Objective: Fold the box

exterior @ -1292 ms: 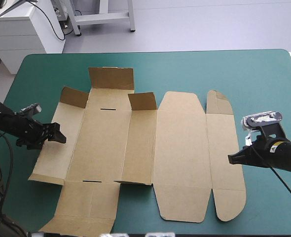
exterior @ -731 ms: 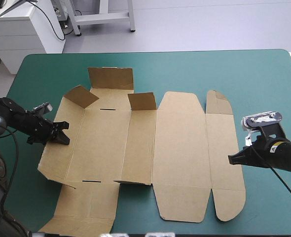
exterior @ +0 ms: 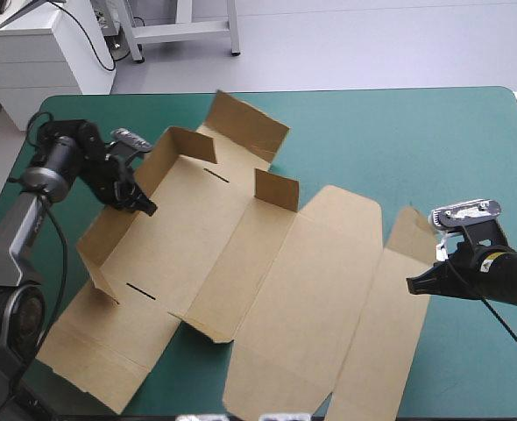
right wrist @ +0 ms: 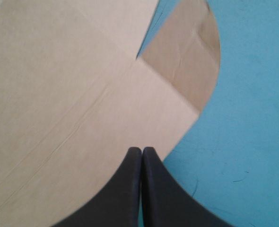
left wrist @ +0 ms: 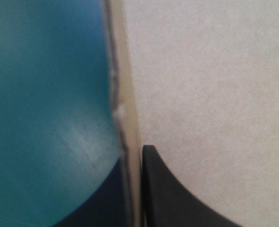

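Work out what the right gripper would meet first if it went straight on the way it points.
The box: the right gripper, jaws shut, points at the sheet's nearest outer panel, right at its edge. Its height above the board is unclear, so it might skim over.

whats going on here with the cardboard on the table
The left gripper, with black fin-shaped fingers, is clamped on the left side wall of the brown cut-board box, and that wall stands raised off the teal-green table cover. The rest of the sheet lies mostly flat, with a few small flaps upright. The right gripper is shut over the sheet's right edge, gripping nothing.
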{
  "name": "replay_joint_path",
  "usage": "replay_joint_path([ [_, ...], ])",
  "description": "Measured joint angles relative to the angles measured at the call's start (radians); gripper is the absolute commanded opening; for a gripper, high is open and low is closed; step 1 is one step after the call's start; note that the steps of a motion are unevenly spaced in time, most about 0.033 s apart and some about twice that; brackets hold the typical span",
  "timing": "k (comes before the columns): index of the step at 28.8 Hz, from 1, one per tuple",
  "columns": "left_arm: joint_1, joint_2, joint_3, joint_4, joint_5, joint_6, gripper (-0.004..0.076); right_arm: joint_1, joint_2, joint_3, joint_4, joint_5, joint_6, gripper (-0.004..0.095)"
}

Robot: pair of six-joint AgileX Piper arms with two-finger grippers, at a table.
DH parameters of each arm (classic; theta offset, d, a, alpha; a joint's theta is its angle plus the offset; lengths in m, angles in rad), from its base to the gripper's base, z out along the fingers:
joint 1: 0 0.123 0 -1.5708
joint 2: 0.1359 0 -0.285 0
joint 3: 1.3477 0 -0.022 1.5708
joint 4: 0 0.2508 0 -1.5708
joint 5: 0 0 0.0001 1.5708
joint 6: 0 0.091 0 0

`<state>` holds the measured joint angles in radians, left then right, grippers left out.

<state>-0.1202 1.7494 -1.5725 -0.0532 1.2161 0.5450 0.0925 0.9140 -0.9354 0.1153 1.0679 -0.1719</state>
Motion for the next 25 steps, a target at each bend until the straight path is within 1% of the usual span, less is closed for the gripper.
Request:
replay_joint_path([
  [1,-0.05,0.0,-0.036,0.043,0.007,0.019,-0.0008,0.0,0.0,0.0,0.0,0.003,-0.001,-0.002],
  [2,-0.134,0.004,-0.094,0.12,0.012,0.054,-0.0008,0.0,0.0,0.0,0.0,0.005,-0.003,-0.0019],
  [5,-0.254,0.017,-0.155,0.245,0.008,0.087,-0.0008,0.0,0.0,0.0,0.0,0.007,-0.003,-0.0019],
  [7,-0.312,0.026,-0.169,0.308,-0.025,0.094,-0.0008,0.0,0.0,0.0,0.0,0.01,-0.003,-0.0019],
  [10,-0.389,0.044,-0.172,0.381,-0.111,0.108,-0.0008,0.0,0.0,0.0,0.0,0.012,-0.003,-0.002],
  [14,-0.465,0.07,-0.172,0.446,-0.216,0.124,-0.0008,0.0,0.0,0.0,0.0,0.018,-0.003,-0.0019],
  [16,-0.499,0.081,-0.172,0.48,-0.251,0.129,-0.0008,0.0,0.0,0.0,0.0,0.018,-0.003,-0.0019],
  [20,-0.552,0.086,-0.169,0.556,-0.262,0.131,-0.0008,0.0,0.0,0.0,0.0,0.018,-0.003,-0.0019],
  [25,-0.609,0.086,-0.167,0.649,-0.255,0.094,-0.0008,0.0,0.0,0.0,0.0,0.009,0.003,-0.0019],
])
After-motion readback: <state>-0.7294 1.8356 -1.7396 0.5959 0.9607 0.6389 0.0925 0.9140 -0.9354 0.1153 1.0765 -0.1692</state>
